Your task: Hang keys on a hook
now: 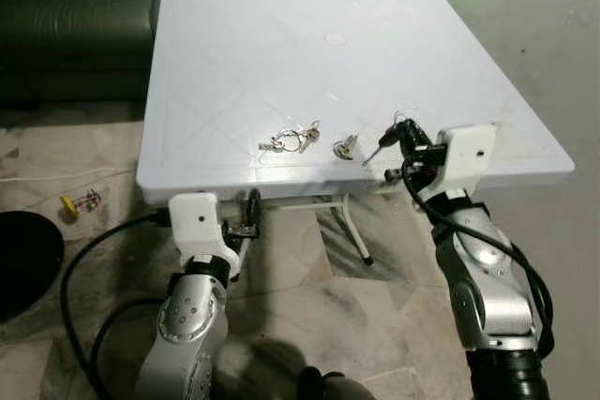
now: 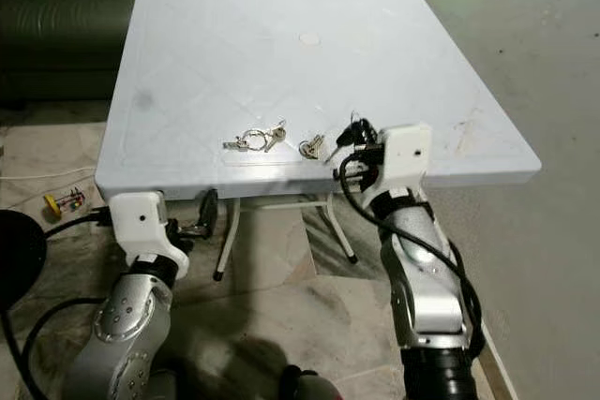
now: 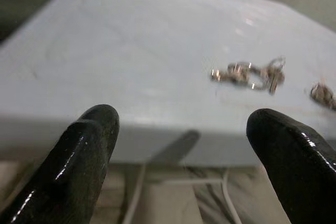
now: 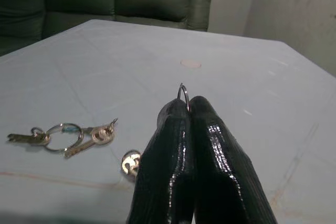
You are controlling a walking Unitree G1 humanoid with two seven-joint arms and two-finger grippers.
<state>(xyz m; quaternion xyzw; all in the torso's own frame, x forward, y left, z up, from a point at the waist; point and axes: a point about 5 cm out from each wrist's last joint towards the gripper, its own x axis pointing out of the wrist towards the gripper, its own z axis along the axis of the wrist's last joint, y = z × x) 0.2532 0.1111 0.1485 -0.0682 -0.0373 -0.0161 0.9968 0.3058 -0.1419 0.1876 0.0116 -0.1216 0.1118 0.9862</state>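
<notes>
At counter [image 1: 450, 63] front edge, a key [image 1: 373, 153] is pinched by its ring in the clenched right pincer [image 1: 405, 134]. Left pincer [image 3: 181, 145] is held released below. Grip should be kept firm; no hook is seen.

Dim even indoor light, left wrist view blurred, faint glare
</notes>
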